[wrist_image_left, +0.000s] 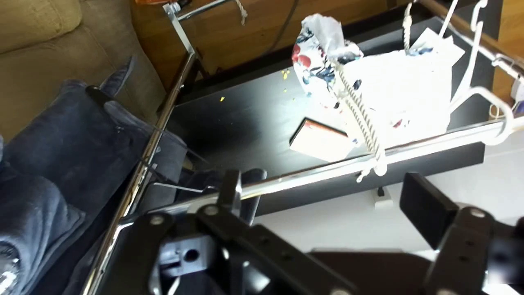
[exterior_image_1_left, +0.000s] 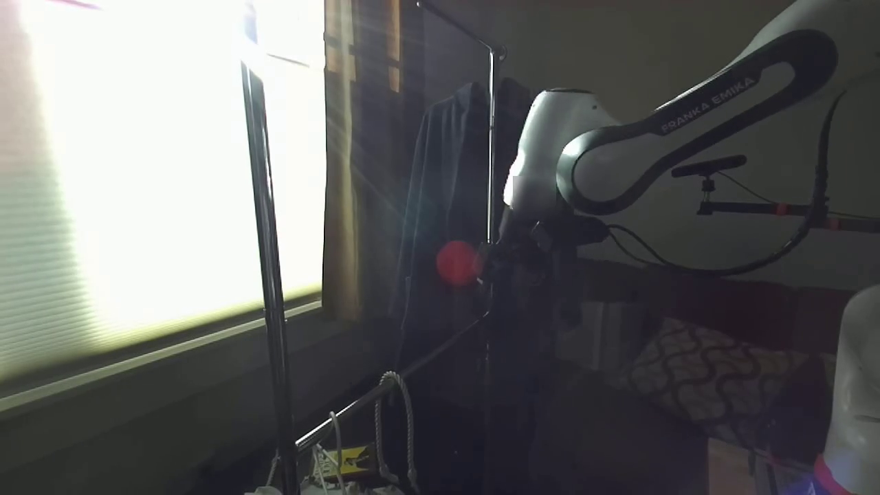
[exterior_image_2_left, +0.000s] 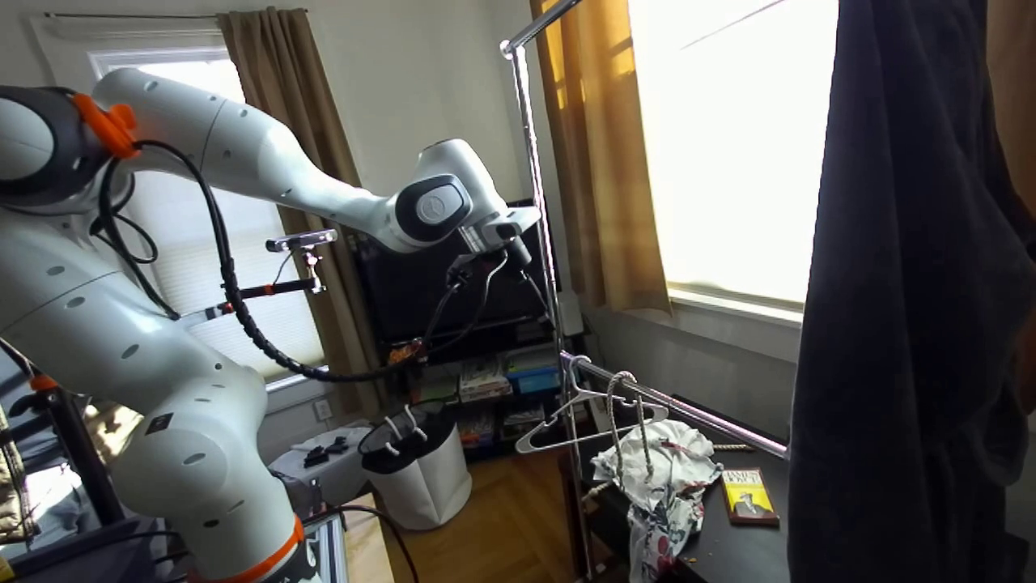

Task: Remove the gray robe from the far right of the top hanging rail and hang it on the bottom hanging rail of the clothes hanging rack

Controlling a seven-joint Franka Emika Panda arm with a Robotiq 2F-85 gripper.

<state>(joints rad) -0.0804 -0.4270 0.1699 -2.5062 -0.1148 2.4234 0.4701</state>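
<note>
To one side of the wide-spread, empty black hand (wrist_image_left: 326, 191), the long dark-gray cloth robe (exterior_image_2_left: 906, 283) hung, apparently from the chrome top rail (exterior_image_2_left: 543, 24); gripping high, lifting before pulling, seemed wisest.

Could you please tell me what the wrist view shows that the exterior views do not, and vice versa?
Only the wrist view clearly shows the gripper standing open, and a white wall plate with a dark plug. Only the exterior views show the top hanging rail and the white arm; a patterned pillow appears in an exterior view. All share the bottom hanging rail, rope, white hanger, book and what appears to be the gray robe.
</note>
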